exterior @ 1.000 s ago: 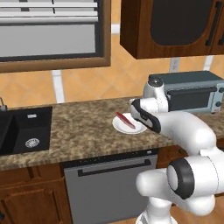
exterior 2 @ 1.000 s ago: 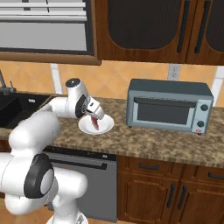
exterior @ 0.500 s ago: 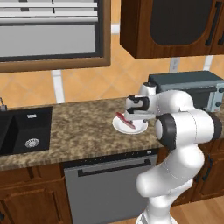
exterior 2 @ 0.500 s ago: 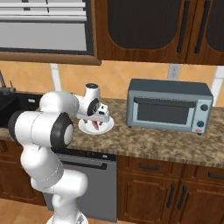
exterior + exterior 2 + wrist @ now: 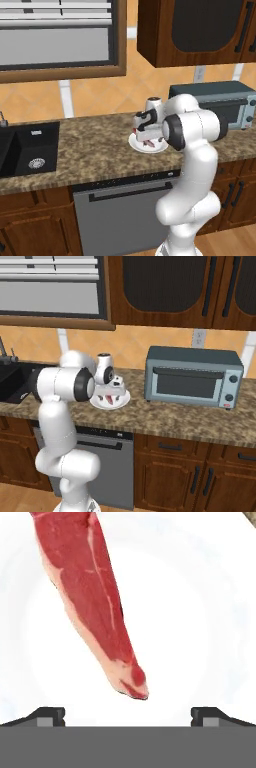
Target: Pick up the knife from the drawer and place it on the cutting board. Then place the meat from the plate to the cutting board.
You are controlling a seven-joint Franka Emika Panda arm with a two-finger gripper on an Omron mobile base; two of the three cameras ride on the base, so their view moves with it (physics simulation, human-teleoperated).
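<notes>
In the hand view the two fingertips [image 5: 50, 716] stand spread wide at the bottom edge, one at about 7 o'clock and the other at about 5 o'clock, with nothing between them. The meat [image 5: 92, 597] lies on the white plate [image 5: 210, 622] just above them. Its narrow end points down toward 6 o'clock, near the gap and close to its middle. Its long axis runs from about 11 o'clock down to 6 o'clock, so it is tilted against the line joining the tips. My judgement: the coming move turns on centring the jaws over the slab and closing across its width. From the base cameras, the gripper [image 5: 148, 136] hovers directly over the plate on the granite counter [image 5: 90, 150], with the toaster oven [image 5: 192, 376] off at 3 o'clock.
</notes>
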